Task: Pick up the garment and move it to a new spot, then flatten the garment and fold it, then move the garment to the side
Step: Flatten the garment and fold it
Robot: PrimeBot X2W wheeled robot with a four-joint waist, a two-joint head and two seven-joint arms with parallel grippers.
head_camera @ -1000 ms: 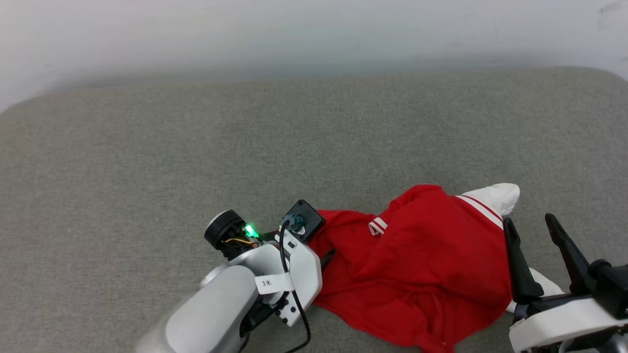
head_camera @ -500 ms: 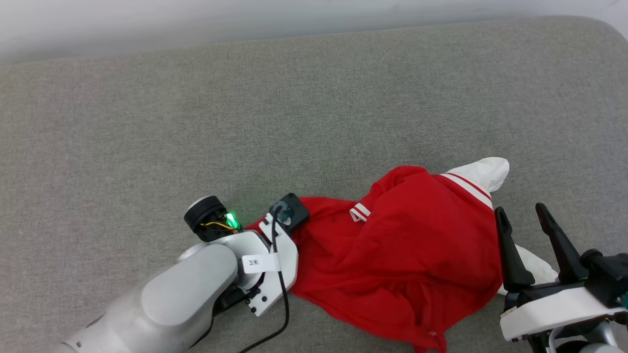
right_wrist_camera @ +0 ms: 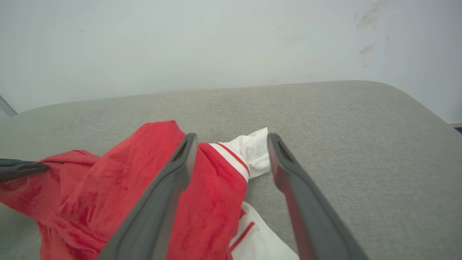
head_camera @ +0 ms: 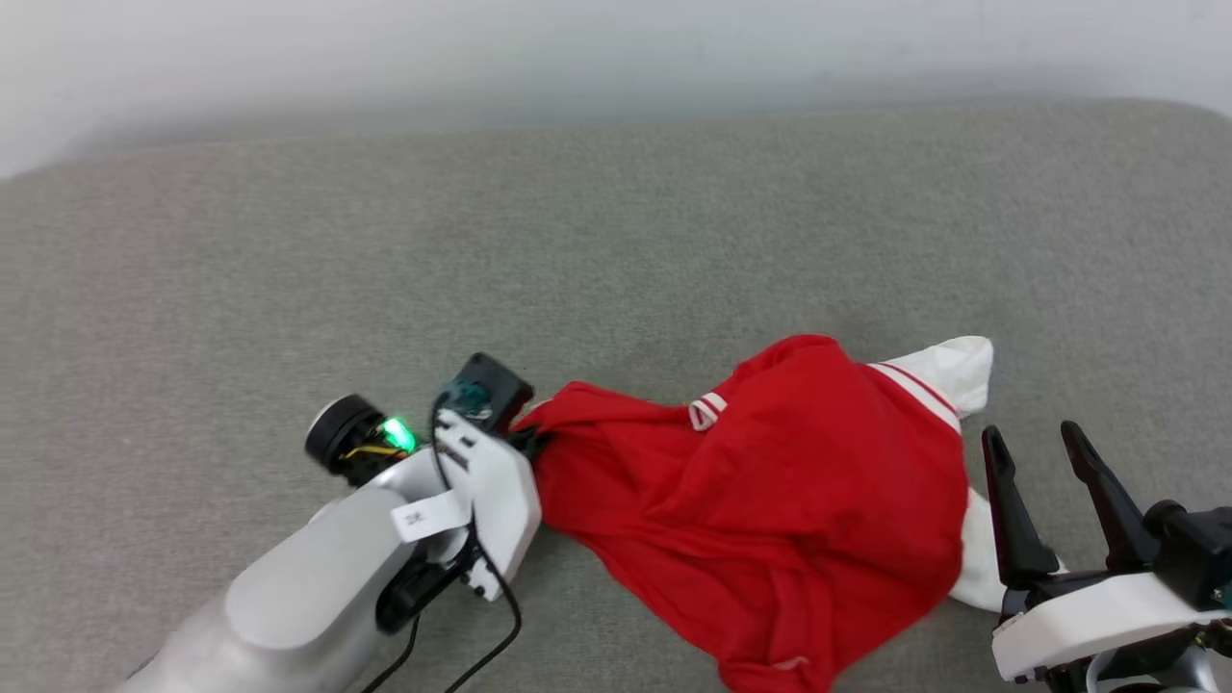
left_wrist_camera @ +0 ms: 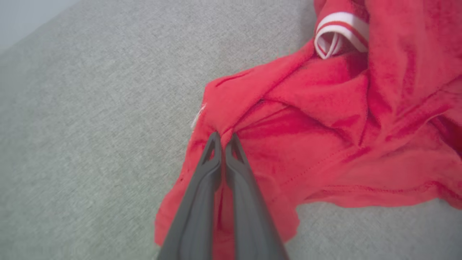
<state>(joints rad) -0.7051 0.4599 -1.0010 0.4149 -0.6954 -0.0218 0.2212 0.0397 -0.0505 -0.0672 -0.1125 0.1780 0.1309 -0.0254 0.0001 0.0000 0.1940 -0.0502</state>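
Pinching garment [head_camera: 770,500], left gripper [left_wrist_camera: 223,139] clamped, right gripper [head_camera: 1032,438] spread

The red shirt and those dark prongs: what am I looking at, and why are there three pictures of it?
This is a wheeled robot with two arms. The wide picture comes from a camera on its head, looking down at the work. The other two come from cameras on its wrists: one looks along the left tool, the other along the right tool. Each tool is a pair of long dark prongs that can pinch. A crumpled red shirt with white sleeves lies on a grey padded surface. The left tool is shut, pinching a fold of the red cloth at one end of the shirt. The right tool stands open beside the other end, holding nothing.
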